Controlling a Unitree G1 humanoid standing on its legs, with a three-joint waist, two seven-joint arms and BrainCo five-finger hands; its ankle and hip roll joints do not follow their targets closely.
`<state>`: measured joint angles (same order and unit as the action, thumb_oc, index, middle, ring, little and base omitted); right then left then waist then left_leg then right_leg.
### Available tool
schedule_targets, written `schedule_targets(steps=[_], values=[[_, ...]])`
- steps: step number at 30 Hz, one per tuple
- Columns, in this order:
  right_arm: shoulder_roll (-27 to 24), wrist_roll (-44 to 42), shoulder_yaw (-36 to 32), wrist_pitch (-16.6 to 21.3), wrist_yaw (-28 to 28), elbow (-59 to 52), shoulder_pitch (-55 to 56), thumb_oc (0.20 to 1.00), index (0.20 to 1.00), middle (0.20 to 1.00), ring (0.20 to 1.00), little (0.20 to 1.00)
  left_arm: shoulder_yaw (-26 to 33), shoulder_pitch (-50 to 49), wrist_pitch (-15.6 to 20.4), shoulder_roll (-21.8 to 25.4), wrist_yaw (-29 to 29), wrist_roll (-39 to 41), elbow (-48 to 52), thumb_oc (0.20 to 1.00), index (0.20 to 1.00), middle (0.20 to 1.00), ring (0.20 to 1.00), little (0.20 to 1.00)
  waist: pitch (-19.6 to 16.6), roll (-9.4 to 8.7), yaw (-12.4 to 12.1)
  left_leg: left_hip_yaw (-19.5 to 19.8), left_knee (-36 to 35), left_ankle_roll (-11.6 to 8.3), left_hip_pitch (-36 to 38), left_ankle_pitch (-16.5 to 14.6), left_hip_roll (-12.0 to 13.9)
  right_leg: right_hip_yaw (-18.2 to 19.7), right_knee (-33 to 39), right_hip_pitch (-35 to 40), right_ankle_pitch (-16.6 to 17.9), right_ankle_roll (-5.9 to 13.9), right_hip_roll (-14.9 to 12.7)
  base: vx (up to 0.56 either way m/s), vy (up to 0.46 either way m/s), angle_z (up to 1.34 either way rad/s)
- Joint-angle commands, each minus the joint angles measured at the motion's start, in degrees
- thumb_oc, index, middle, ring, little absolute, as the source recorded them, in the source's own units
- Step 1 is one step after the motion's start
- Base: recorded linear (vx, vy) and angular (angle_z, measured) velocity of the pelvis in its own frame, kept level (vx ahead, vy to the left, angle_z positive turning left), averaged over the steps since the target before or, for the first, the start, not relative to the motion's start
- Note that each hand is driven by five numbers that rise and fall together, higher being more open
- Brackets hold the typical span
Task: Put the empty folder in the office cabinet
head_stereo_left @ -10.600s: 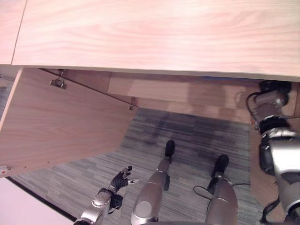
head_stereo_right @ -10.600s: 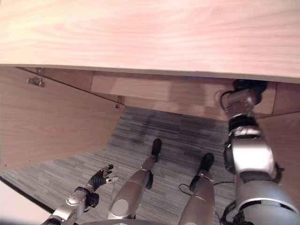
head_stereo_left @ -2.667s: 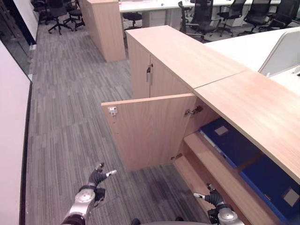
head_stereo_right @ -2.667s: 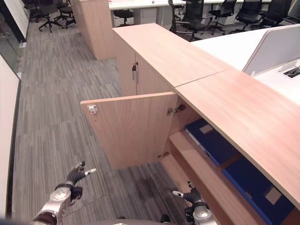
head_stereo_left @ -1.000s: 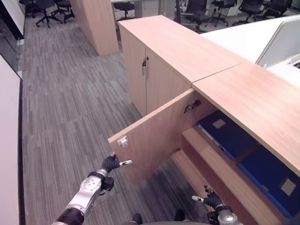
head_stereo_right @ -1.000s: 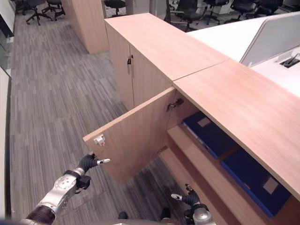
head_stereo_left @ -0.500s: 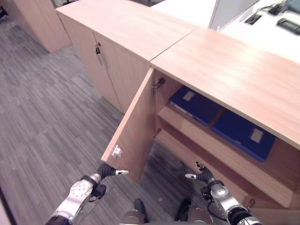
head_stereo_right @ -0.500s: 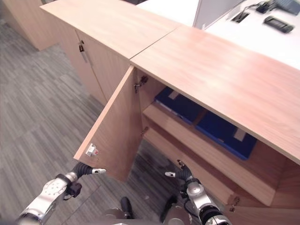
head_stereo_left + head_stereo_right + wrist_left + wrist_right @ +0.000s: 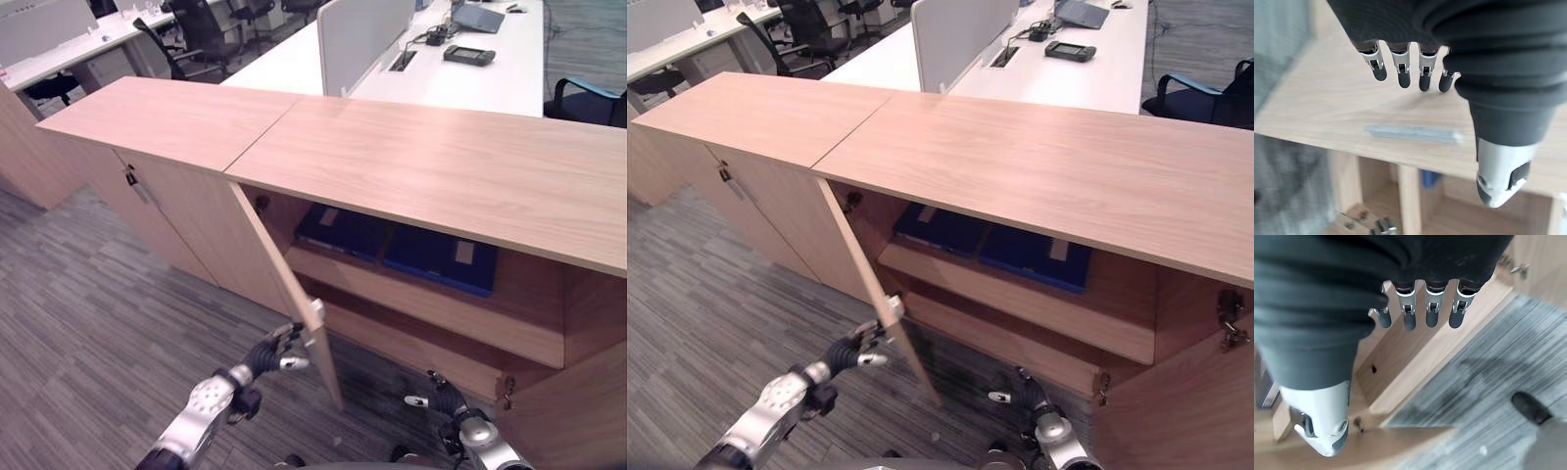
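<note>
Reaching with relaxed, spread fingers, left hand [image 9: 266, 354] meets the cabinet door [image 9: 279, 284] edge; right hand [image 9: 443, 399] hangs spread, holding nothing.

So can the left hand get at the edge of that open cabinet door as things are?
Probably yes: the left hand is open right beside the door edge, with nothing between them.
</note>
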<state>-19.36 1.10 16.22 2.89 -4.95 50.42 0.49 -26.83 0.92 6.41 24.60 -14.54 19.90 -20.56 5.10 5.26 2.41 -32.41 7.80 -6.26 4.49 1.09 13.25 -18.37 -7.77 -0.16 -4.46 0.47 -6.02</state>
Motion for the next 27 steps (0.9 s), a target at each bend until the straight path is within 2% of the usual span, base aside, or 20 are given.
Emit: schedule_targets(steps=[1,2,3,4,6,7,8,10,12,14,18,19,22,24,27], values=[[-1.51,-2.24,0.28,0.59,-1.31,0.65,-4.08,1.000,1.000,1.000,1.000,1.000,-1.12,6.59,4.67,-3.91,1.28,2.23,4.06,1.000,1.000,1.000,1.000,1.000,2.48,-1.23,-1.07,15.39,0.74,-2.12,-5.98,4.45,-1.45,2.62,9.26,8.01,-1.38,5.35,-0.52,0.04,0.005,-1.05],[-1.36,-2.42,0.63,0.65,-1.16,0.78,-3.98,1.000,1.000,1.000,1.000,1.000,-1.09,6.94,5.07,-4.71,2.23,2.23,3.37,1.000,1.000,1.000,1.000,1.000,2.60,-1.55,-1.38,19.64,-0.93,-1.81,-6.29,3.27,-2.83,4.04,9.09,7.90,-1.29,5.54,-0.87,0.11,0.014,-1.01],[-1.05,-2.55,1.15,0.76,-0.89,1.18,-4.02,1.000,1.000,1.000,1.000,1.000,-0.47,7.70,5.92,-5.38,3.82,2.11,2.46,1.000,1.000,1.000,1.000,1.000,2.47,-1.86,-1.74,26.44,-3.53,-1.73,-6.62,2.61,-4.63,6.82,9.42,7.58,-1.10,5.91,-0.80,0.07,0.020,-0.76],[-1.05,-2.56,1.14,0.76,-0.89,1.19,-4.07,1.000,1.000,1.000,1.000,1.000,-0.46,7.76,5.94,-5.40,3.82,2.10,2.43,1.000,1.000,1.000,1.000,1.000,2.38,-1.82,-1.73,26.46,-3.66,-1.69,-6.82,2.88,-4.63,6.81,9.46,7.36,-0.89,5.90,-0.79,0.09,0.015,-0.68],[-0.82,-2.31,1.84,0.90,-0.71,1.89,-4.44,1.000,1.000,1.000,1.000,1.000,0.85,8.28,6.71,-5.76,5.72,1.63,1.33,1.000,1.000,1.000,1.000,1.000,2.13,-1.98,-2.25,31.65,-5.62,-1.91,-7.08,2.68,-6.13,9.65,10.50,6.75,-0.02,6.32,-0.24,0.04,0.003,-0.62],[-0.83,-2.31,1.84,0.90,-0.71,1.90,-4.45,1.000,1.000,1.000,1.000,1.000,0.85,8.28,6.71,-5.76,5.72,1.63,1.32,1.000,1.000,1.000,1.000,1.000,2.15,-1.98,-2.27,31.63,-5.65,-1.91,-7.04,2.69,-6.14,9.66,10.51,6.76,-0.02,6.33,-0.24,0.05,0.004,-1.07],[-0.60,-1.88,2.63,1.05,-0.55,2.49,-4.79,1.000,1.000,1.000,1.000,1.000,2.48,8.84,7.40,-5.63,7.84,1.03,-0.26,1.000,1.000,1.000,1.000,1.000,2.00,-2.30,-2.74,35.19,-6.67,-2.06,-7.40,2.68,-7.14,12.74,11.51,6.34,0.73,6.70,0.36,0.07,0.010,-1.13],[-0.39,-1.71,2.89,1.07,-0.10,2.34,-4.46,1.000,1.000,1.000,1.000,1.000,4.57,9.72,7.88,-5.55,10.13,0.28,-2.88,1.000,1.000,1.000,1.000,1.000,1.99,-2.49,-2.98,37.67,-7.31,-1.98,-8.14,2.87,-7.98,15.42,11.90,6.54,0.99,6.88,0.80,0.10,0.019,-1.06],[-0.35,-1.42,3.01,1.09,0.22,2.03,-4.00,1.000,1.000,1.000,1.000,1.000,5.54,10.21,8.22,-5.41,11.13,-0.02,-4.36,1.000,1.000,1.000,1.000,1.000,1.66,-2.33,-2.68,37.53,-8.91,-2.00,-6.96,2.72,-7.75,16.33,12.03,6.61,0.98,7.01,1.07,0.10,0.051,-0.92],[0.22,-0.69,2.66,1.07,0.79,1.85,-2.06,1.000,1.000,1.000,1.000,1.000,7.86,11.74,8.18,-4.32,13.59,-1.49,-8.80,1.000,1.000,1.000,1.000,1.000,0.10,-2.00,-1.32,35.15,-11.61,-1.84,-3.53,2.86,-6.95,17.77,11.93,7.00,0.87,7.35,1.28,0.19,0.121,-0.77],[0.94,-0.55,2.46,1.14,1.26,0.82,-0.40,1.000,1.000,1.000,1.000,1.000,11.22,15.14,8.40,-1.86,15.99,-1.44,-15.81,1.000,1.000,1.000,1.000,1.000,-0.98,-2.96,0.32,31.66,-12.70,-1.23,-0.76,2.22,-6.73,20.43,11.01,6.84,1.09,7.88,0.66,0.14,0.104,-0.36],[1.20,-0.85,2.51,1.33,1.59,0.22,-0.01,1.000,1.000,1.000,1.000,1.000,12.73,17.28,8.32,-0.53,16.82,-0.91,-19.54,1.000,1.000,1.000,1.000,1.000,-1.27,-3.46,0.83,29.62,-12.80,-0.72,0.34,1.65,-6.73,21.84,10.56,6.58,1.33,8.35,0.25,0.12,0.121,-0.75],[1.51,-1.04,2.72,1.32,1.82,0.21,0.02,1.000,1.000,1.000,1.000,1.000,14.19,21.09,8.41,1.60,17.75,0.39,-24.42,1.000,1.000,1.000,1.000,1.000,-1.79,-4.21,1.54,26.96,-12.80,-0.02,1.38,0.60,-7.04,23.56,9.85,5.57,1.70,9.48,-0.47,0.08,0.124,-0.52],[1.53,-1.10,2.88,1.42,2.24,-0.54,0.59,1.000,1.000,1.000,1.000,1.000,14.78,24.65,8.28,4.78,18.29,-0.41,-28.73,1.000,1.000,1.000,1.000,1.000,-2.52,-4.66,2.53,24.60,-12.80,0.50,2.23,-0.49,-7.39,25.05,9.68,4.62,2.41,10.55,-1.27,0.07,0.129,-0.30],[1.65,-1.09,2.95,1.39,2.36,-0.62,0.79,1.000,1.000,1.000,1.000,1.000,15.32,26.74,8.28,6.34,18.56,0.20,-30.79,1.000,1.000,1.000,1.000,1.000,-2.83,-4.90,2.79,23.53,-12.80,0.74,2.60,-1.00,-7.64,25.53,9.65,4.07,2.74,11.19,-1.75,0.04,0.085,-0.51]])
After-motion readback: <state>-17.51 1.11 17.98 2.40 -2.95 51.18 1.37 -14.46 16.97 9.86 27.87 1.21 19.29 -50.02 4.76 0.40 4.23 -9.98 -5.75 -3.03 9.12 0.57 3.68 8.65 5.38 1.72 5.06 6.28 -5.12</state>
